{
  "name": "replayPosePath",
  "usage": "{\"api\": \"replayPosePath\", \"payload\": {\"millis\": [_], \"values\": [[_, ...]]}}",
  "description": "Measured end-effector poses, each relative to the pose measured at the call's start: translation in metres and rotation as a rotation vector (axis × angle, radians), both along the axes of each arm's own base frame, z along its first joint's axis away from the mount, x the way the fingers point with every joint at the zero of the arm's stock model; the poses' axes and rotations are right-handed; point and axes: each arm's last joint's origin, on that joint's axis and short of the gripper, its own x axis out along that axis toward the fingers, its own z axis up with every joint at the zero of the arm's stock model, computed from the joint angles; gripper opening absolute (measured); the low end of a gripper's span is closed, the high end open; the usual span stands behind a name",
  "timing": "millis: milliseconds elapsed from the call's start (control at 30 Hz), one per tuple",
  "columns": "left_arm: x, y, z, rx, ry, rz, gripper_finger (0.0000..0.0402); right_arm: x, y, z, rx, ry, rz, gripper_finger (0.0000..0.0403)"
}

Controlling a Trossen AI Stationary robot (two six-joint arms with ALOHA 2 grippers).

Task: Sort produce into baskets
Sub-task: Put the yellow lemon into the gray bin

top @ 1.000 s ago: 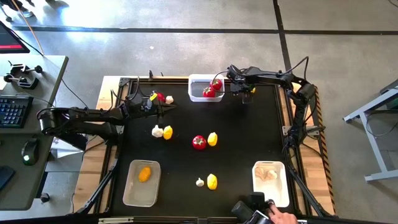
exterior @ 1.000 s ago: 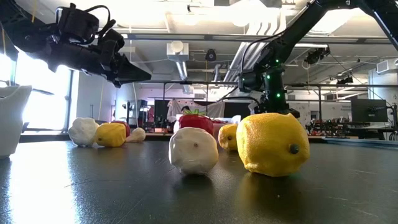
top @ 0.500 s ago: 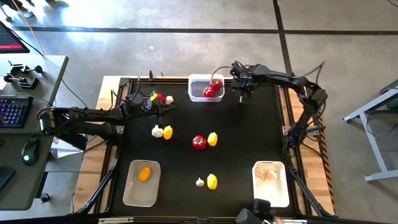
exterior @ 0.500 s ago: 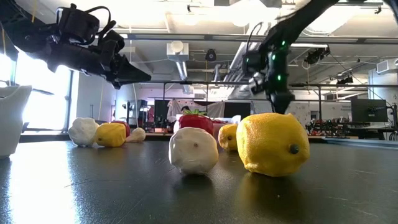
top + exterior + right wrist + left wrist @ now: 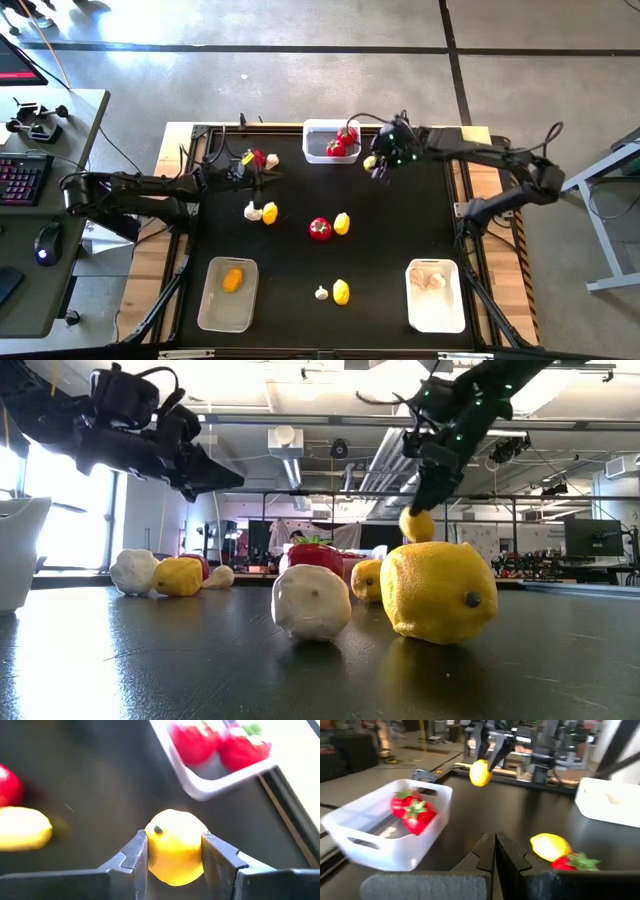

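Both arms black, slender, jointed, with loose black cables looping along the links. Right arm [image 5: 490,160] shows small green indicator lights near wrist. Left arm [image 5: 140,188] bulkier at wrist. Fingers [image 5: 222,857] dark grey, flat-faced, angular.

A keyboard [image 5: 20,176] and mouse [image 5: 44,243] sit on a side desk [image 5: 75,110].

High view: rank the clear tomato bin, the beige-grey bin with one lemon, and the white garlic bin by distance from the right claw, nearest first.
1. Clear tomato bin, just beside the right claw, far edge.
2. White garlic bin, near right corner.
3. Beige-grey bin, near left corner.
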Motion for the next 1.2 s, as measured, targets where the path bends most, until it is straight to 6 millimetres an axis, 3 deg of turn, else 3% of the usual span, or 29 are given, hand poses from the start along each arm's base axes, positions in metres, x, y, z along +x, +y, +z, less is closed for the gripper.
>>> {"api": "replayPosePath", "payload": {"millis": [333,600,967,1200], "values": [[0.014,-0.019,0.005,0.044,0.074,-0.132,0.0007,0.036,0.064,-0.027,0.053,-0.471,0.073,0.0130],[0.030,-0.032,0.005,0.163,0.125,-0.123,0.0065,0.061,0.100,-0.025,0.016,-0.711,0.151,0.0130],[0.060,-0.035,0.013,0.152,0.136,-0.097,0.0167,0.074,0.118,-0.016,-0.011,-0.811,0.226,0.0130],[0.069,-0.038,0.030,0.071,0.056,-0.209,0.0218,0.074,0.121,-0.014,-0.020,-0.825,0.241,0.0130]]}}
